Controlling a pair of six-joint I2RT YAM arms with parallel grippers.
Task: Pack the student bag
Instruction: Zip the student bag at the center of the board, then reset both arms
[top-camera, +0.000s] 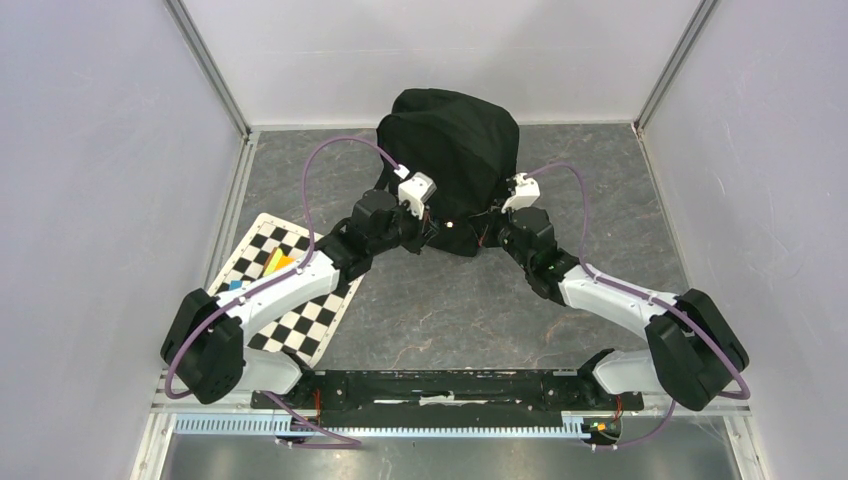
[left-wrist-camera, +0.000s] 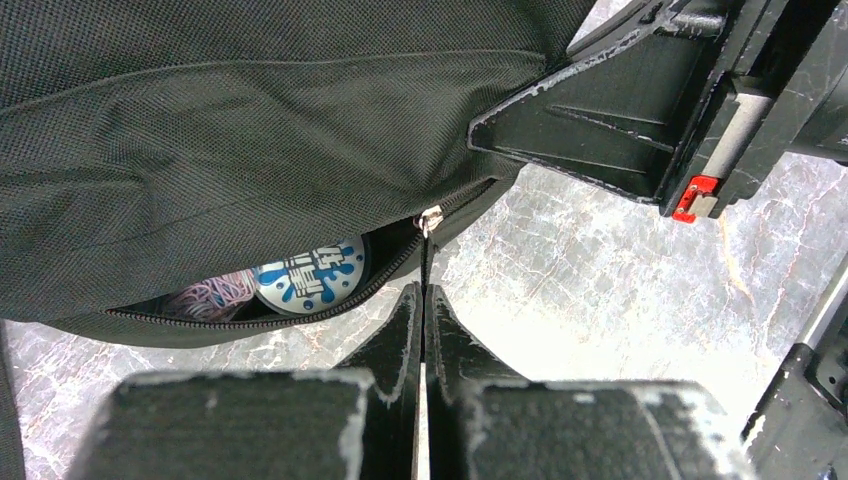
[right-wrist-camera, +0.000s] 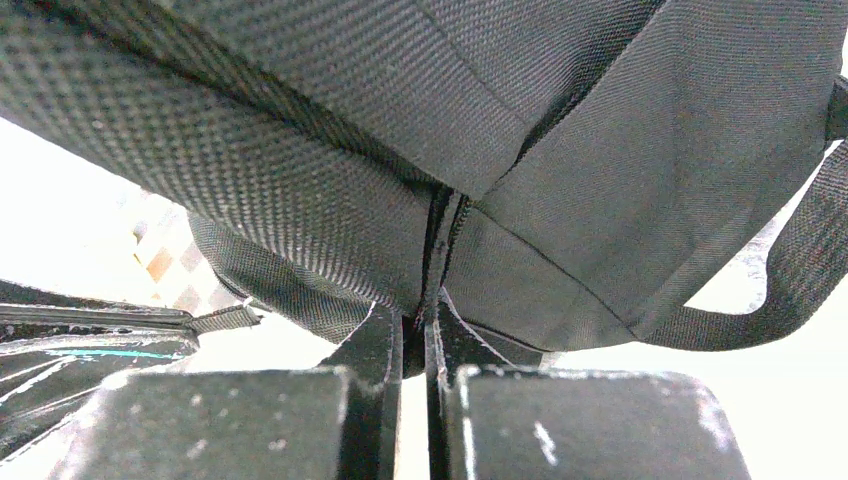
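The student bag (top-camera: 455, 140), a large black backpack, lies at the back middle of the table. Both grippers meet at its near edge. My left gripper (left-wrist-camera: 425, 292) is shut on the thin black zipper pull (left-wrist-camera: 426, 258) that hangs from the metal slider (left-wrist-camera: 431, 218). The zipper is partly undone. In the gap show a round blue-and-white disc (left-wrist-camera: 308, 275) and a tangle of coloured bands (left-wrist-camera: 212, 294). My right gripper (right-wrist-camera: 418, 315) is shut on a fold of the bag's fabric (right-wrist-camera: 440, 250) at a seam. A shoulder strap (right-wrist-camera: 790, 270) hangs at the right.
A checkerboard mat (top-camera: 300, 320) with small coloured blocks (top-camera: 275, 262) lies at the left, under my left arm. Grey walls close in the marbled table (top-camera: 440, 310) on three sides. The right arm's gripper body (left-wrist-camera: 620, 110) sits close above the zipper slider.
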